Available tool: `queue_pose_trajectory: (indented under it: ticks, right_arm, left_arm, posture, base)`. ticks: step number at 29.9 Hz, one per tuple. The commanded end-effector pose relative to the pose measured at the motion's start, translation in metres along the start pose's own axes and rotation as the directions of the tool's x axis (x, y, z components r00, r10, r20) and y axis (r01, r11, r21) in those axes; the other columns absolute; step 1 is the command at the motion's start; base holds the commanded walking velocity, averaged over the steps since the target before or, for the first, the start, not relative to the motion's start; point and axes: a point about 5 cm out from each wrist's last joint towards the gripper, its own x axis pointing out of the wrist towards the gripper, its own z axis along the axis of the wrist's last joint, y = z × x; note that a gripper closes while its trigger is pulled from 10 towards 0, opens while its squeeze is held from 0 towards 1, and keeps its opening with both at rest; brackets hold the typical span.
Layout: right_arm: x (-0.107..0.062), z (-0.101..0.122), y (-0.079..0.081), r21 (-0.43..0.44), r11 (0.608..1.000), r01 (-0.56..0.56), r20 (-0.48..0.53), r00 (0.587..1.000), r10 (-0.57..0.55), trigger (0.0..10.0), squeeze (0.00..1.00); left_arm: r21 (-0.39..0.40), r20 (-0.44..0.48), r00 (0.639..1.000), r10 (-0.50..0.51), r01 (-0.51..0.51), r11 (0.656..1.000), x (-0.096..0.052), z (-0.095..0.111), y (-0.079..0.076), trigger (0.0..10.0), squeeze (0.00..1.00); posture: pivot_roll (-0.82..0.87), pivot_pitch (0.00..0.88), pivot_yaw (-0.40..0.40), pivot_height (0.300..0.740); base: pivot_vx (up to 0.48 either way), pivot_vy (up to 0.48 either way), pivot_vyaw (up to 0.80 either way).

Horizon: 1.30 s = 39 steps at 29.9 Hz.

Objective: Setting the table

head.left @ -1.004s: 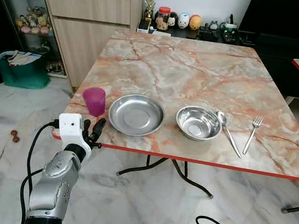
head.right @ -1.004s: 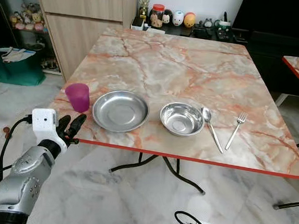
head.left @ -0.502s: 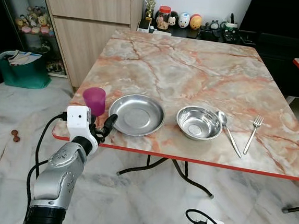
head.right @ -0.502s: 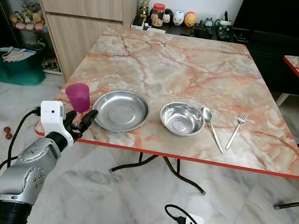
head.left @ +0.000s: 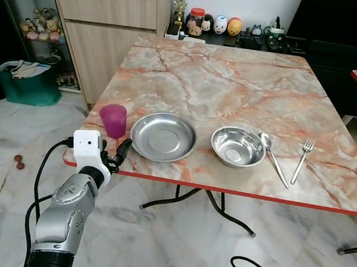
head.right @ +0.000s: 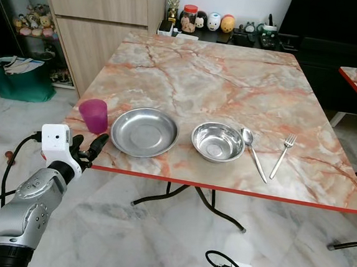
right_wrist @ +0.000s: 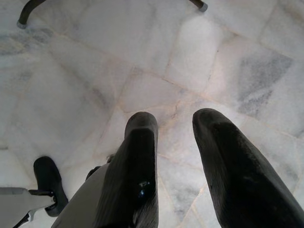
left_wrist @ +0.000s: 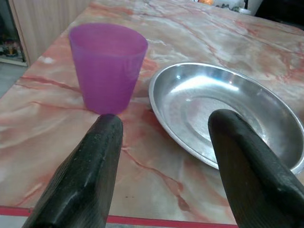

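Two claws: one at work, one idle.
Left claw point(left_wrist: 161, 161): fingers spread apart and empty, hovering at the near tabletop edge, aimed between the purple cup and the steel plate.
Right claw point(right_wrist: 175, 156): hangs low over the marble floor point(right_wrist: 142, 57), fingers parted, holding nothing.
Purple cup point(head.left: 113, 120): upright near the tabletop's near left corner, just beside the plate, apart from the left claw; likely the drink spot of the setting.
Steel plate point(head.left: 164, 136): flat, at the near edge, facing a diner's seat.
Steel bowl point(head.left: 237, 146): just right of the plate.
Spoon point(head.left: 272, 155): beside the bowl.
Fork point(head.left: 301, 159): further right, apart from the spoon.
Tabletop point(head.left: 233, 82): marble-patterned, red-edged.
Likely step: reaching for the cup or plate to adjust it.
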Motion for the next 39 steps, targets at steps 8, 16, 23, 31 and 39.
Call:
queue_pose_trajectory:
  ticks: [8, 16, 23, 31, 39]
  right_arm:
    - [-0.001, -0.005, 0.011, 0.007, 1.0, -0.007, -0.012, 1.0, 0.007, 10.0, 0.0]
    - [0.0, -0.002, 0.025, 0.0, 1.0, -0.024, 0.015, 1.0, 0.024, 10.0, 0.0]
    - [0.001, 0.004, 0.017, -0.002, 1.0, -0.024, 0.039, 0.999, 0.024, 10.0, 0.0]
    - [0.001, 0.006, 0.008, -0.006, 1.0, -0.017, 0.042, 0.999, 0.017, 10.0, 0.0]
    - [0.001, 0.005, 0.015, -0.011, 1.0, -0.021, 0.031, 0.999, 0.022, 10.0, 0.0]
  left_arm:
    - [0.022, -0.002, 1.0, -0.008, 0.008, 1.0, 0.001, -0.002, -0.001, 10.0, 0.0]
    - [0.025, -0.013, 1.0, 0.009, -0.008, 1.0, 0.001, -0.005, 0.0, 10.0, 0.0]
    - [0.023, -0.014, 1.0, 0.021, -0.021, 1.0, 0.002, -0.006, 0.0, 10.0, 0.0]
    - [0.017, -0.01, 1.0, 0.019, -0.019, 1.0, 0.002, -0.006, 0.002, 10.0, 0.0]
    - [0.039, 0.019, 1.0, 0.019, -0.019, 0.999, 0.004, 0.0, 0.005, 10.0, 0.0]
  posture:
    - [0.07, 0.0, -0.035, 0.74]
    - [0.07, 0.0, -0.036, 0.74]
    - [0.08, 0.0, -0.038, 0.74]
    - [0.07, 0.0, -0.039, 0.74]
    - [0.07, 0.0, -0.04, 0.74]
  base:
    - [0.0, -0.034, 0.0]
    - [0.0, -0.297, 0.0]
    - [0.0, 0.0, 0.0]
    - [0.0, 0.0, 0.0]
    - [0.0, 0.0, 0.0]
